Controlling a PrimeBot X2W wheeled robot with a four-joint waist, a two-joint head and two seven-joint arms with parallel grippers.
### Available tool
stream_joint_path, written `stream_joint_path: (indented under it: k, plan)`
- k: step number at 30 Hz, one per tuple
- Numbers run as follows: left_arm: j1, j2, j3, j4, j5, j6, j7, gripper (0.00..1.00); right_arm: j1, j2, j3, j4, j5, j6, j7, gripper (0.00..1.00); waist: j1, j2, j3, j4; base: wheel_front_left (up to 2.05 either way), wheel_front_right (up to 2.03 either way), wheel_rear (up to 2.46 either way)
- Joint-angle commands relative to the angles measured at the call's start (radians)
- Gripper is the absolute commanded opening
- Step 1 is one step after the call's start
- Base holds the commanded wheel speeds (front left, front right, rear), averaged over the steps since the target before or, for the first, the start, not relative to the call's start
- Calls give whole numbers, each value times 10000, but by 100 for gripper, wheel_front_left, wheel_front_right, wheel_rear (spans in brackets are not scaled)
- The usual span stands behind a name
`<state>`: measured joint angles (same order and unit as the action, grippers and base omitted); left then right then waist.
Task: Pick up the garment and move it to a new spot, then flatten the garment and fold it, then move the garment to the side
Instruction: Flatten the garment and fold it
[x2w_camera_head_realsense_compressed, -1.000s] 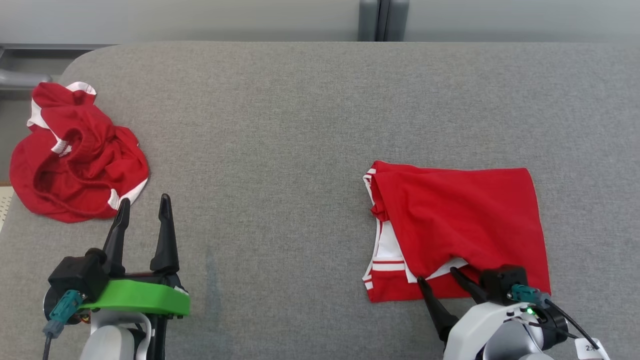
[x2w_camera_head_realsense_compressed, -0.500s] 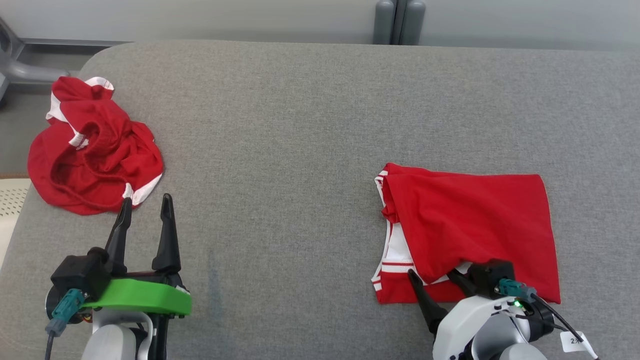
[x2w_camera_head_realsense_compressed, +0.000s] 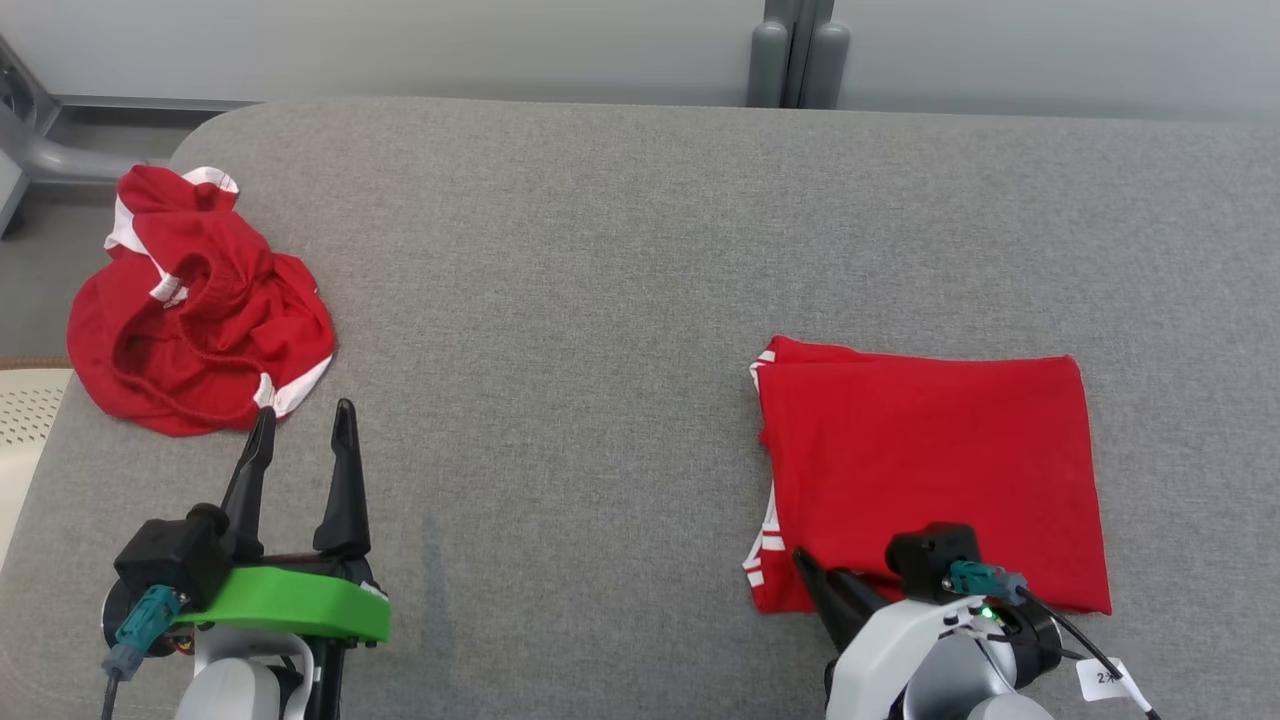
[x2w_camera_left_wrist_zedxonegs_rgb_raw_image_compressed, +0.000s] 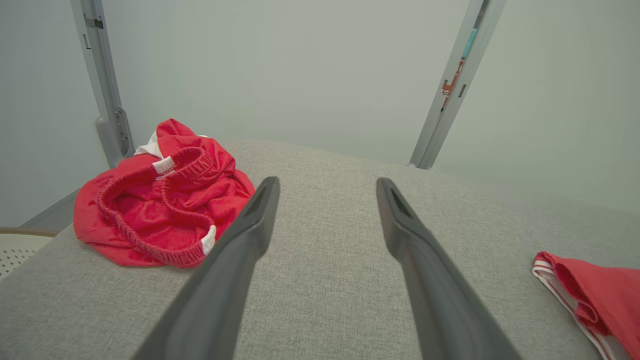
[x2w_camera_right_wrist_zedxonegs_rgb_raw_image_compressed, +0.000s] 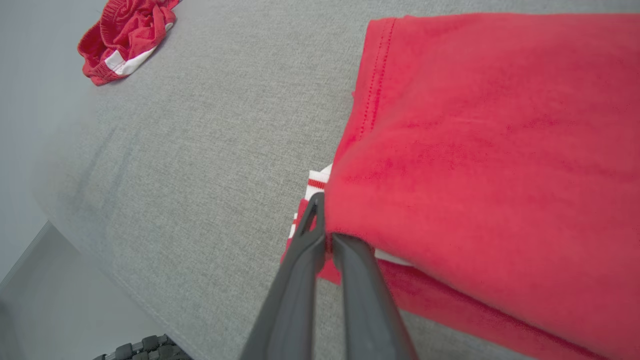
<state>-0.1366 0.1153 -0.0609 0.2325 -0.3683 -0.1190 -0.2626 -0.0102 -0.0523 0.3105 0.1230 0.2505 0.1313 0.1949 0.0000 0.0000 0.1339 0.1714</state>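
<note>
A folded red garment (x2w_camera_head_realsense_compressed: 930, 470) with white-striped trim lies flat on the right of the grey table (x2w_camera_head_realsense_compressed: 600, 300). My right gripper (x2w_camera_head_realsense_compressed: 832, 580) is at its near left corner, shut on the edge of the top red layer (x2w_camera_right_wrist_zedxonegs_rgb_raw_image_compressed: 475, 125). In the right wrist view the fingers (x2w_camera_right_wrist_zedxonegs_rgb_raw_image_compressed: 305, 260) are pressed together with cloth between them. My left gripper (x2w_camera_head_realsense_compressed: 305, 412) stands open above the table's near left, holding nothing. Its fingertips (x2w_camera_left_wrist_zedxonegs_rgb_raw_image_compressed: 272, 185) are just short of a crumpled red garment (x2w_camera_head_realsense_compressed: 200, 300), which also appears in the left wrist view (x2w_camera_left_wrist_zedxonegs_rgb_raw_image_compressed: 160, 200).
Grey upright posts (x2w_camera_head_realsense_compressed: 800, 50) stand behind the table's far edge, and a metal frame leg (x2w_camera_head_realsense_compressed: 40, 150) is at the far left. A cream perforated object (x2w_camera_head_realsense_compressed: 25, 420) sits beyond the table's left edge. The table's near corner edge (x2w_camera_right_wrist_zedxonegs_rgb_raw_image_compressed: 150, 305) lies left of my right gripper.
The folded garment's top layer has been drawn toward the left edge and now lies flatter, covering most of the white striped part. My right gripper moved left with it. The head camera shifted.
</note>
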Motion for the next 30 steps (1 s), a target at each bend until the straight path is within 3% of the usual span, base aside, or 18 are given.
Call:
stream_joint_path:
  k: [1,10,18,23,30]
  plan:
    - [107,4,5,-8,57,-30,-27,100,36,-8,68,50,135,-11,115,100,0,0,-23,12,0,0,0]
    - [264,95,72,40,44,-9,-27,100,90,15,974,-300,1979,-10,857,100,0,0,-211,-41,0,0,0]
    - [362,149,180,-2,7,86,-27,100,-304,-142,1508,-1853,3777,-7,885,100,0,0,-514,-398,0,0,0]
    - [475,188,215,-124,6,159,-27,100,-518,-377,882,-2499,3042,-7,146,100,0,0,-617,-607,0,0,0]
    - [562,166,210,-240,26,231,-27,100,-442,-601,-947,-2714,895,-7,-858,100,0,0,-700,-828,0,0,0]
